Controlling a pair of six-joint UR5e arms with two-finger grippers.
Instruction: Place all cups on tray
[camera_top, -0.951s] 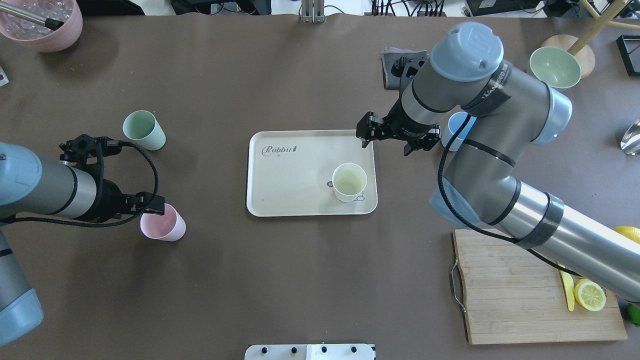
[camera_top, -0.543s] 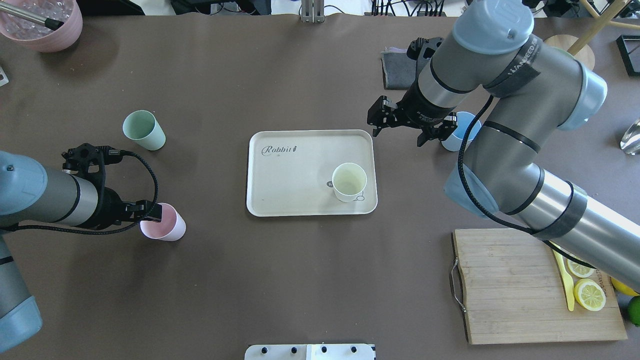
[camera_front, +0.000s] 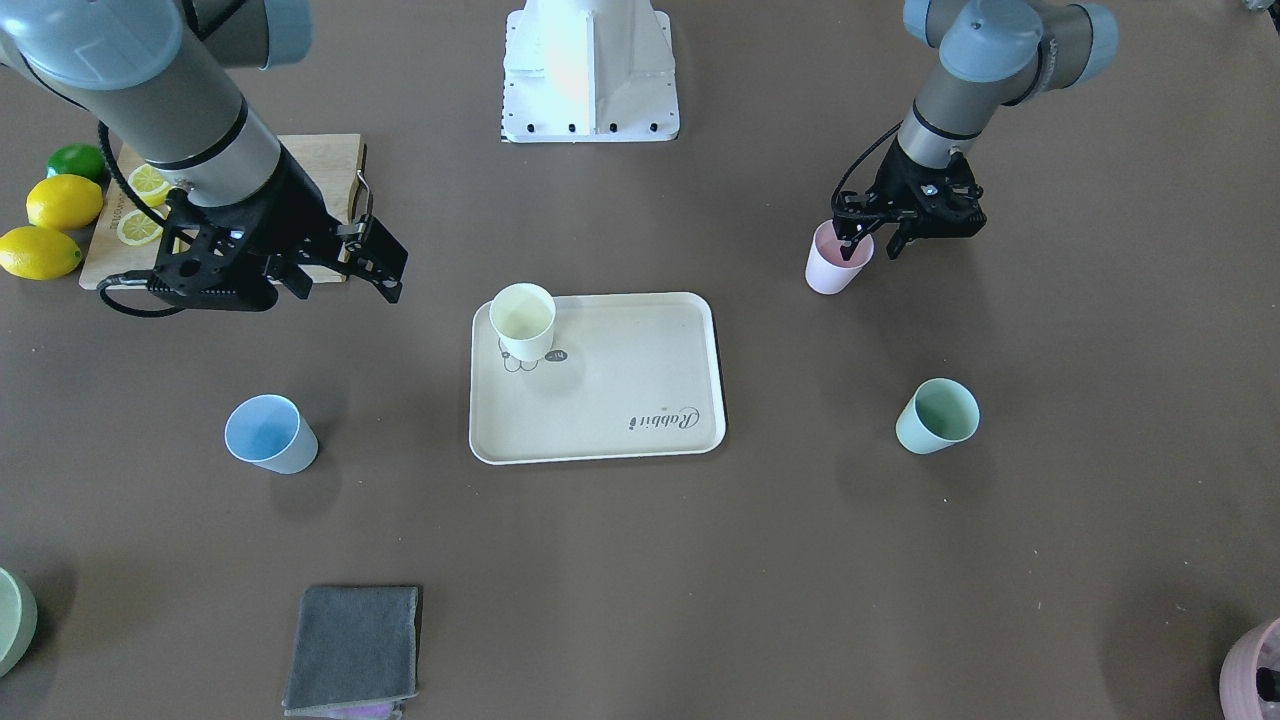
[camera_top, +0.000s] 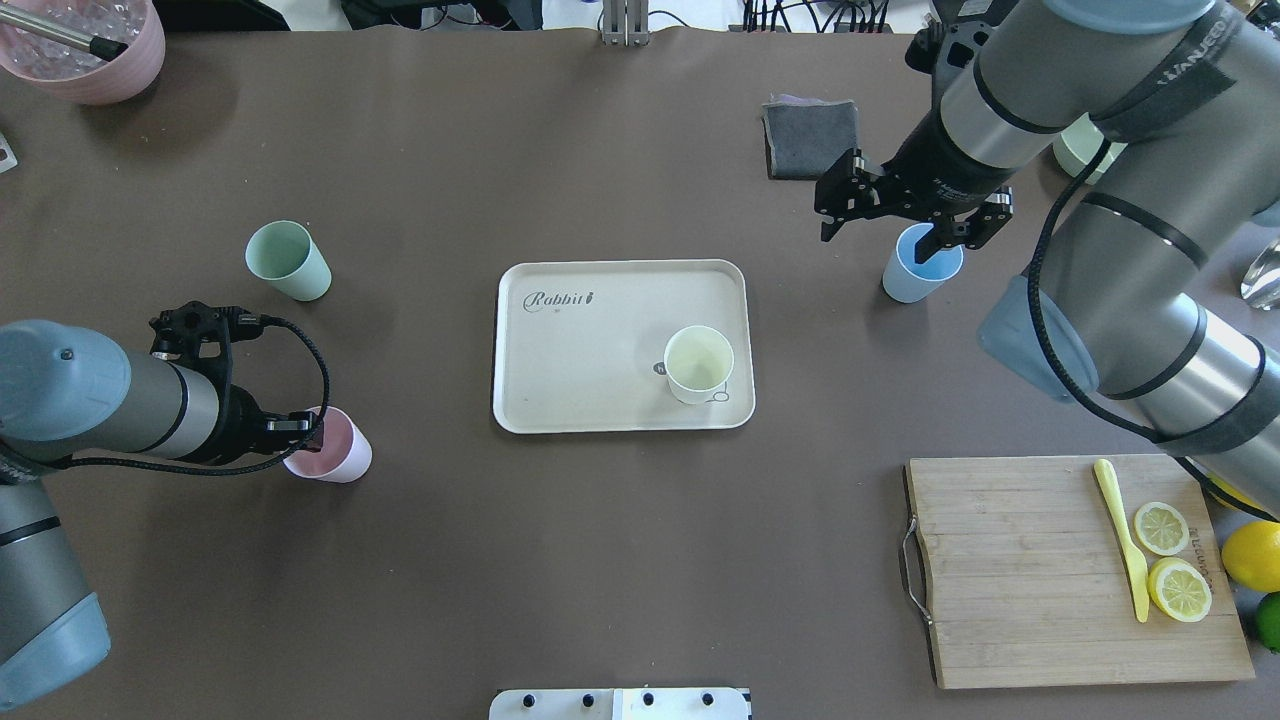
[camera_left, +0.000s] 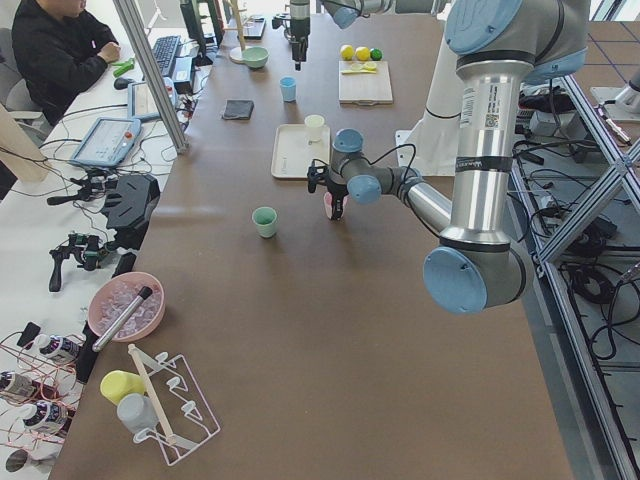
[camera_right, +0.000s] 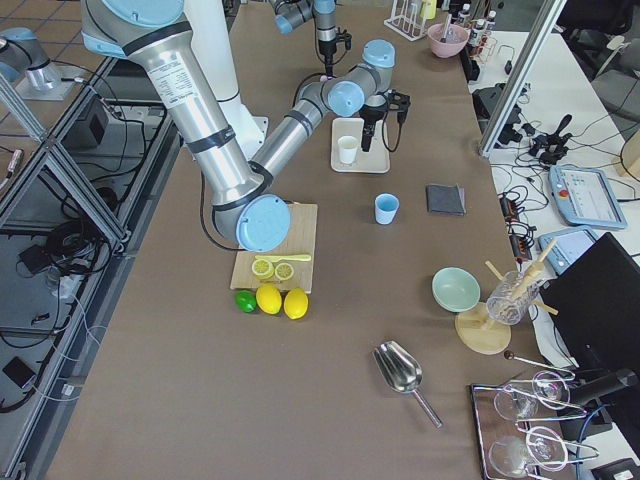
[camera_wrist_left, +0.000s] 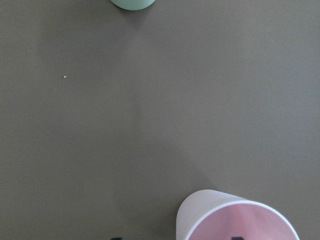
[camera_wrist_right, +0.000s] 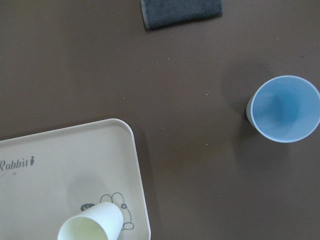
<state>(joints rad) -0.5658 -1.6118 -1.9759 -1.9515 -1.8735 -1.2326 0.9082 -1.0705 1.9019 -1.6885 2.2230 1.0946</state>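
One hand (camera_top: 880, 235), apparently, nearer blue cup (camera_top: 922, 262)

Bright even light, soft shadows, sharp.

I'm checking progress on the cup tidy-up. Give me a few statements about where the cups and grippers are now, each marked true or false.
1. The pale yellow cup stands upright on the tray. True.
2. The light blue cup is on the tray. False: it stands on the table, off to the tray's side.
3. The left gripper is at the pink cup. True.
4. The right gripper holds a cup. False: it is open and empty, raised above the table.
5. The mint green cup lies on its side. False: it stands upright on the table, with no gripper near it.
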